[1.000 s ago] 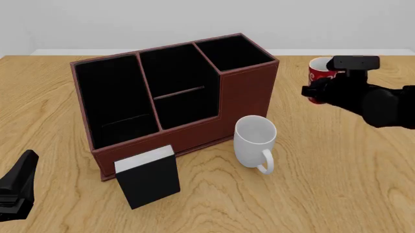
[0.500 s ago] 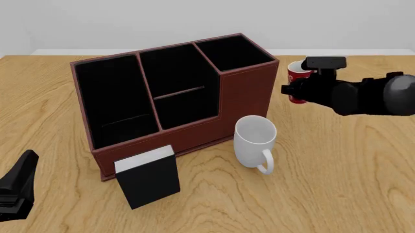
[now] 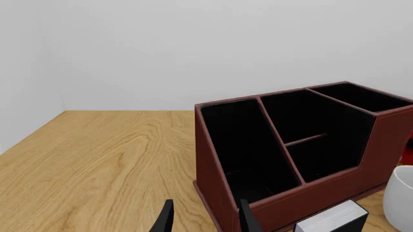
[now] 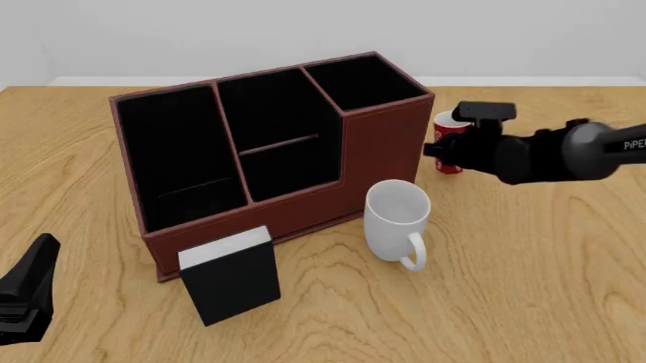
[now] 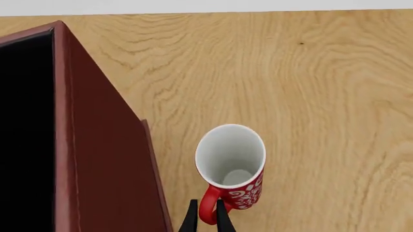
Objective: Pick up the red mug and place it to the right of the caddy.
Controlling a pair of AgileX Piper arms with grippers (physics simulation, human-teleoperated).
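The red mug (image 4: 447, 146) with a white swirl pattern stands upright just to the right of the caddy (image 4: 389, 147), close to its tall end and low over the table; I cannot tell if it touches the wood. My right gripper (image 4: 462, 149) is shut on the mug's handle. In the right wrist view the fingertips (image 5: 221, 216) pinch the red handle and the mug (image 5: 232, 162) shows its white inside beside the caddy wall (image 5: 96, 145). My left gripper (image 4: 26, 291) is open and empty near the front left edge, and its fingers (image 3: 166, 220) stand apart before the caddy (image 3: 219, 164).
A larger plain white mug (image 4: 395, 219) stands in front of the caddy's right end, handle toward me. A small black box with a white top (image 4: 230, 276) stands at the caddy's front left corner. Bare wood lies to the right of the red mug.
My right arm has carried the red mug left and down, from the far right toward the caddy's right wall. The left arm has not moved.
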